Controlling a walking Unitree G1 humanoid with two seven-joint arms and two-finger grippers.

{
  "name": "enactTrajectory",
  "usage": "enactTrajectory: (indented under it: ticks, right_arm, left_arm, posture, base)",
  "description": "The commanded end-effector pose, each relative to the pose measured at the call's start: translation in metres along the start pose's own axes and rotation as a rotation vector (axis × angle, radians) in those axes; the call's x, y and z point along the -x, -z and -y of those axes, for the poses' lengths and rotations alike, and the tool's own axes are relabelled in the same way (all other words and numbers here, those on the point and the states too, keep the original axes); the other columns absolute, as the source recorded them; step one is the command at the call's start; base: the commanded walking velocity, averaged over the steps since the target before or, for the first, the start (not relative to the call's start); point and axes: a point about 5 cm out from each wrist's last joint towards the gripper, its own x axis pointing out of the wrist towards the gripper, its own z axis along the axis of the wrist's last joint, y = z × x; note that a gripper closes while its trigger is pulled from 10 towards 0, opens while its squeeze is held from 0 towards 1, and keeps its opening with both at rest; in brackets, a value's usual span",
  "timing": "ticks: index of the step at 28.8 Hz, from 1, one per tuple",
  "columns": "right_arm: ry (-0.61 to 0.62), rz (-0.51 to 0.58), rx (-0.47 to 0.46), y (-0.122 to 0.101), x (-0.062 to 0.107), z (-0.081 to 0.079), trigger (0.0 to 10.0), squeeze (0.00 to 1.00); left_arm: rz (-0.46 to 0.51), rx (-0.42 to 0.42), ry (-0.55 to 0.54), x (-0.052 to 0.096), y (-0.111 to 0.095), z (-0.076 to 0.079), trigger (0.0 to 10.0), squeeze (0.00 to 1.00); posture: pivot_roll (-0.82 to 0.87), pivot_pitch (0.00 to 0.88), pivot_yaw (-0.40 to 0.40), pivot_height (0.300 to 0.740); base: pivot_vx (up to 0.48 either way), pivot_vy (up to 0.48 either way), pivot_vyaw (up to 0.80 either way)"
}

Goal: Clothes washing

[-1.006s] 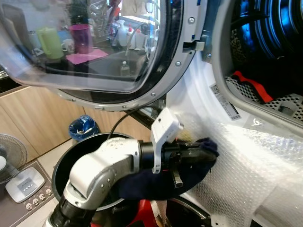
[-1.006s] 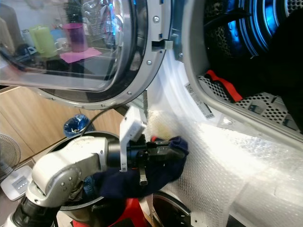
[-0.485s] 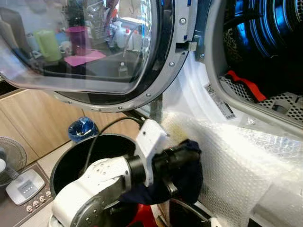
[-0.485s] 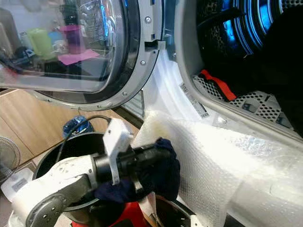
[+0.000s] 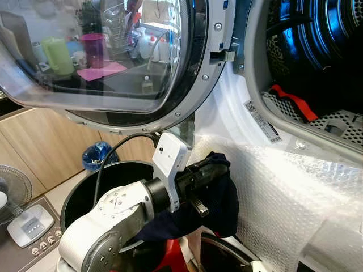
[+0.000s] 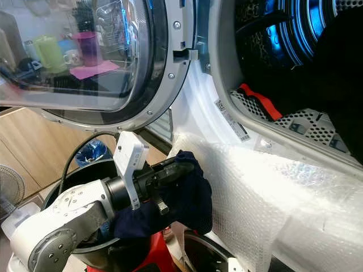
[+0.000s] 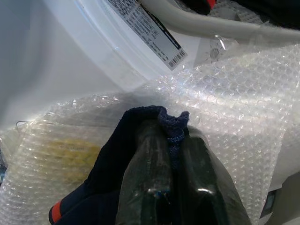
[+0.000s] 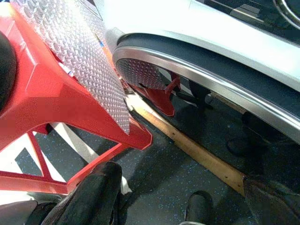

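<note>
My left gripper (image 5: 218, 165) is shut on a dark navy garment (image 5: 222, 199) that hangs from its fingers below the washer's open drum (image 5: 317, 45). In the left wrist view the two black fingers (image 7: 152, 164) pinch a fold of this navy garment (image 7: 108, 168) close to the bubble-wrapped washer front (image 7: 234, 112). A red and black piece of clothing (image 5: 292, 102) lies inside the drum. A black laundry basket (image 5: 85, 192) stands under my left arm. My right gripper (image 8: 187, 208) hangs low and open above the floor.
The round glass door (image 5: 113, 56) is swung open to the upper left. Bubble wrap (image 5: 283, 192) covers the washer front. A red stool (image 8: 42, 98) stands below. A blue bin (image 5: 96, 154) and a fan are on the left.
My left gripper has drawn back to the left, away from the bubble wrap, still holding the navy garment. The head camera has shifted slightly.
</note>
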Motion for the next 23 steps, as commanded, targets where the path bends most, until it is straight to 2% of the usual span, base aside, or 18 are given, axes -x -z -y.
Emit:
enactTrajectory:
  ticks: [1, 23]
  right_arm:
    - [0.003, 0.0, 0.001, 0.0015, 0.0001, -0.0005, 10.0, 0.0]
    - [-0.005, 0.003, 0.003, -0.0012, -0.0007, -0.003, 10.0, 0.0]
  left_arm:
    - [0.043, -0.03, 0.026, 0.0, -0.0092, 0.0059, 10.0, 0.0]
    - [0.062, -0.021, 0.005, 0.0005, -0.0125, 0.0043, 10.0, 0.0]
  posture:
    - [0.16, 0.021, 0.049, 0.74]
    - [0.17, 0.052, 0.046, 0.74]
  base:
    - [0.0, 0.0, 0.0]
    - [0.0, 0.0, 0.0]
